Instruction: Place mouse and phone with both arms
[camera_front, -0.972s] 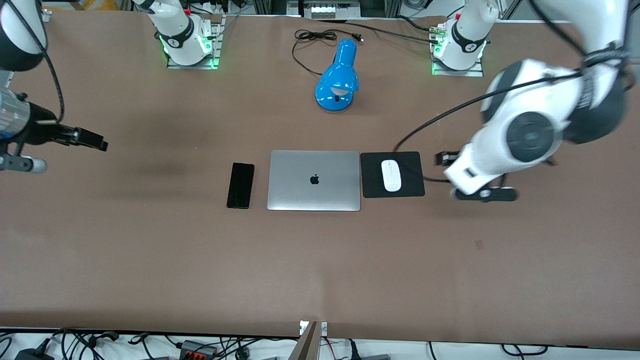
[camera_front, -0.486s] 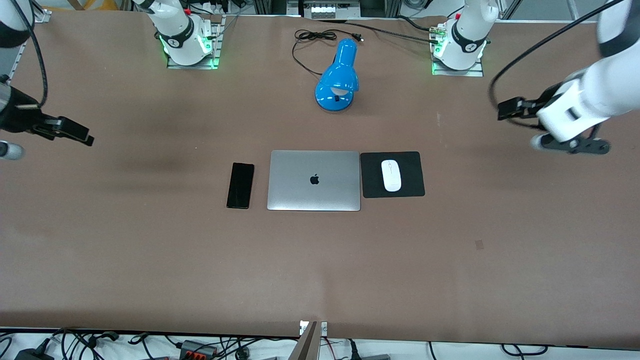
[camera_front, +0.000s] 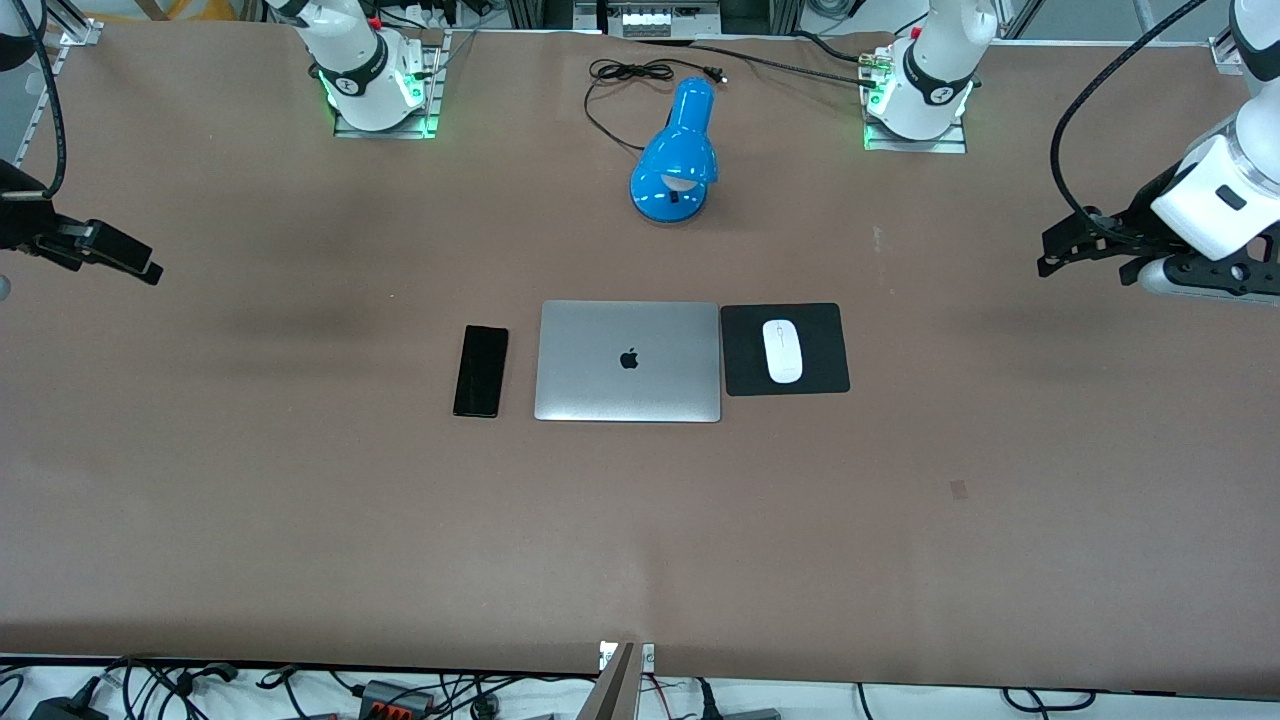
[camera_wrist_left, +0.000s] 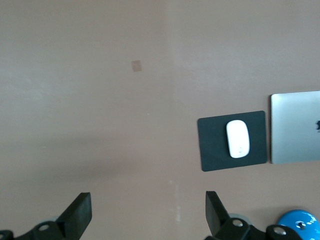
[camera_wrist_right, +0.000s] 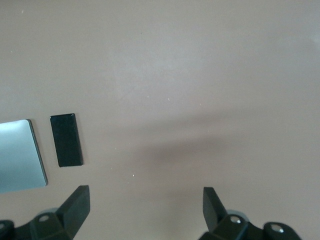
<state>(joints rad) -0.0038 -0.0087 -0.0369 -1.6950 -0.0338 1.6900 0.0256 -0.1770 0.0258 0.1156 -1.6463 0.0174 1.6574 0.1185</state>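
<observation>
The white mouse (camera_front: 782, 350) lies on a square black mouse pad (camera_front: 830, 370) beside the closed silver laptop (camera_front: 628, 360), toward the left arm's end. The black phone (camera_front: 481, 370) lies flat beside the laptop, toward the right arm's end. My left gripper (camera_front: 1062, 252) is open and empty, up over bare table at the left arm's end. My right gripper (camera_front: 140, 262) is open and empty over bare table at the right arm's end. The left wrist view shows the mouse (camera_wrist_left: 238, 139) well away from its gripper (camera_wrist_left: 147, 207). The right wrist view shows the phone (camera_wrist_right: 66, 139) away from its gripper (camera_wrist_right: 145, 205).
A blue desk lamp (camera_front: 678, 160) lies farther from the front camera than the laptop, with its black cord (camera_front: 620, 75) coiled near the arm bases. A small square patch (camera_front: 959, 488) marks the brown table nearer the camera.
My left arm has swung away from the mouse pad toward its own end of the table. My right gripper has drawn back a little toward its end. Mouse and phone have not moved.
</observation>
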